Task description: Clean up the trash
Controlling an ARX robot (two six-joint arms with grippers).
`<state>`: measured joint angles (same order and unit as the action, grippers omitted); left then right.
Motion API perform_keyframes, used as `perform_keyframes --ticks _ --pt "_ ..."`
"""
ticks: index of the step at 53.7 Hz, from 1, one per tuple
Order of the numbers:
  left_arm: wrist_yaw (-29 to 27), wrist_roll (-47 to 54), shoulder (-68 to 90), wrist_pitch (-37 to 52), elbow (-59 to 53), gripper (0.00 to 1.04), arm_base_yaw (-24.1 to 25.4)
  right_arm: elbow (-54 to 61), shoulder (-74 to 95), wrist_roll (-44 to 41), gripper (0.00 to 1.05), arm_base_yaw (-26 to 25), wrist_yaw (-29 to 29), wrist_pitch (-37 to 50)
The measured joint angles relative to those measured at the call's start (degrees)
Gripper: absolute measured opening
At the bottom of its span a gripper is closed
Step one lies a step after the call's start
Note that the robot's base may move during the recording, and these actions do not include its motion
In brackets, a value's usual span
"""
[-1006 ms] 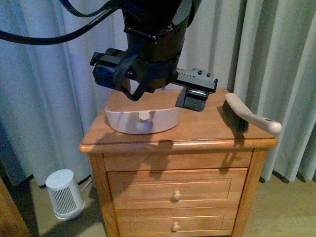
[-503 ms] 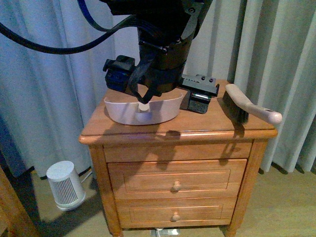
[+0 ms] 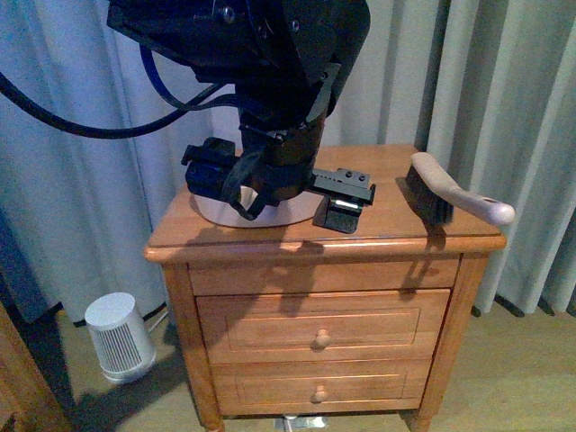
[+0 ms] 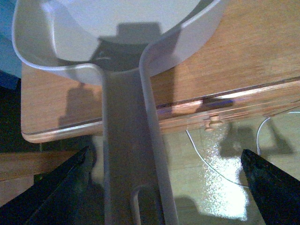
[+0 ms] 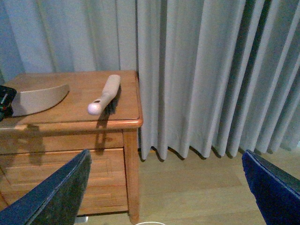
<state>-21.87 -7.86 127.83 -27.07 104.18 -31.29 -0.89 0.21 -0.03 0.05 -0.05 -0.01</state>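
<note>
While left gripper point(image 4: 165, 157) straddles one dustpan point(image 4: 124, 93) | brushes point(image 3: 450, 198) 1 | drawers point(image 3: 319, 328) 2

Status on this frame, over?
Left gripper open, straddling dustpan handle. Right gripper open, empty, beside nightstand. No trash wad in view. Brush lies apart, nothing blocking.

Front view dim for you, blue cast over curtains point(image 3: 54, 207); left arm point(image 3: 270, 45) throws faint shadow across nightstand top point(image 3: 396, 229). Left wrist view: glare blows out floor point(image 4: 220, 187), dustpan handle point(image 4: 126, 154) soft, out of focus. Right wrist view brighter, even; brush point(image 5: 105, 93) in focus.
</note>
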Motion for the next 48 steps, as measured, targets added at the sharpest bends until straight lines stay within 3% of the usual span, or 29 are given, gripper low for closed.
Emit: perform_keyframes --ticks 9,32,48 --pt "0.0 0.0 0.2 0.2 0.0 0.95 0.3 0.0 0.0 0.0 0.97 0.0 0.0 0.0" --pt "-0.1 -0.1 0.2 1.7 -1.6 0.29 1.3 0.0 0.0 0.0 0.97 0.0 0.0 0.0" --pt "0.0 0.1 -0.5 3.3 -3.6 0.28 1.5 0.0 0.0 0.0 0.97 0.0 0.0 0.0"
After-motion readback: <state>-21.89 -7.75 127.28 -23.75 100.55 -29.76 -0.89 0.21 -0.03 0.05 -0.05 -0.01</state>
